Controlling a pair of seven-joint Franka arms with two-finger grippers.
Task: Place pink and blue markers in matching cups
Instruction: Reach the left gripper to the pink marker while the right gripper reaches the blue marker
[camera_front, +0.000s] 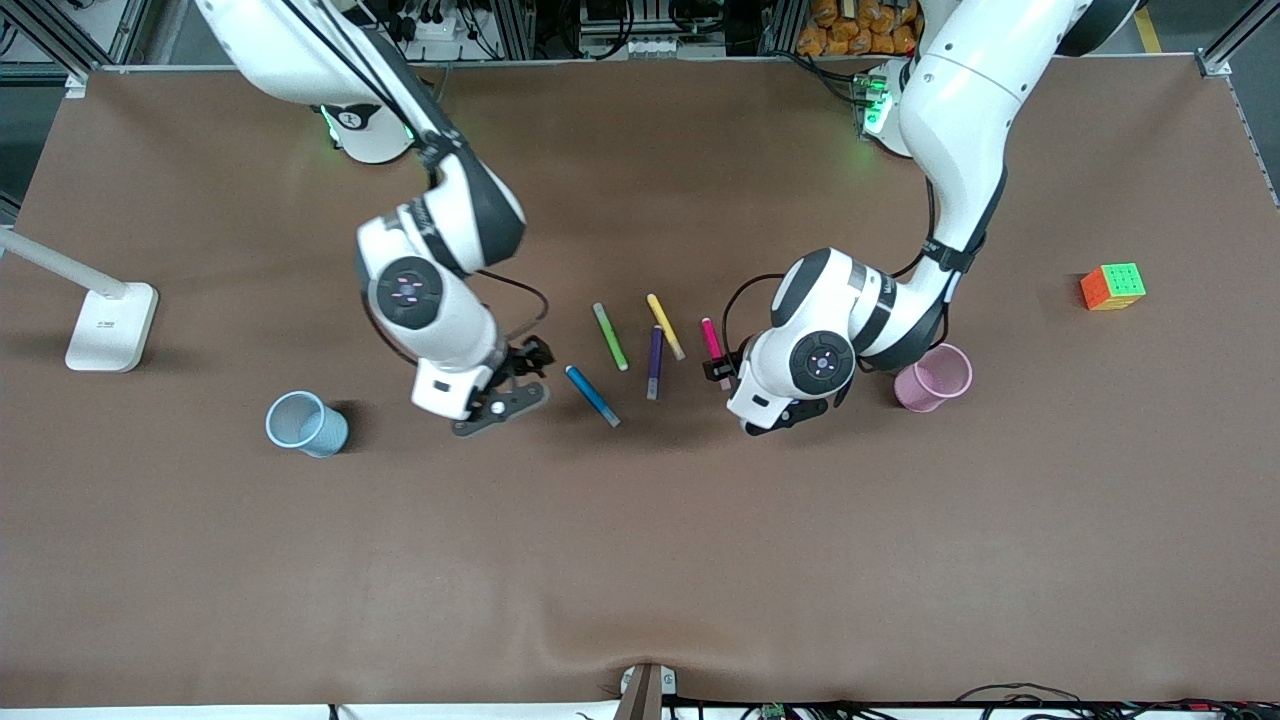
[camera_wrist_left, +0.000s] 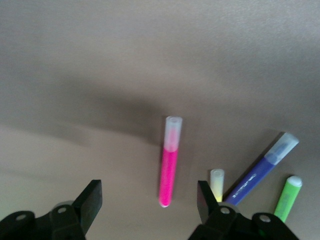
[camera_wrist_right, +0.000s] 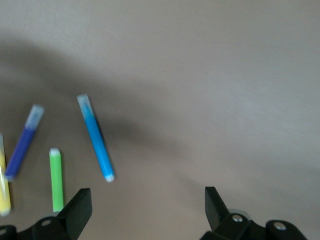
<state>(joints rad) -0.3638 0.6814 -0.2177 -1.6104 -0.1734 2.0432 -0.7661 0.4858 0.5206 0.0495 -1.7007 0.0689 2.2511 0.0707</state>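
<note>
The pink marker (camera_front: 713, 345) lies on the brown table, toward the left arm's end of a row of pens. My left gripper (camera_front: 765, 410) hangs open and empty beside it; in the left wrist view the pink marker (camera_wrist_left: 169, 165) has one end between the open left gripper's (camera_wrist_left: 148, 197) jaws. The blue marker (camera_front: 592, 395) lies at the row's other end. My right gripper (camera_front: 480, 400) hangs open and empty beside it; in the right wrist view the blue marker (camera_wrist_right: 96, 137) lies just ahead of the right gripper (camera_wrist_right: 146, 197). The pale blue cup (camera_front: 305, 423) and the pink cup (camera_front: 935, 378) stand upright.
A green pen (camera_front: 610, 337), a yellow pen (camera_front: 665, 326) and a dark purple pen (camera_front: 654, 362) lie between the two markers. A colour cube (camera_front: 1112, 286) sits toward the left arm's end. A white lamp base (camera_front: 110, 325) stands at the right arm's end.
</note>
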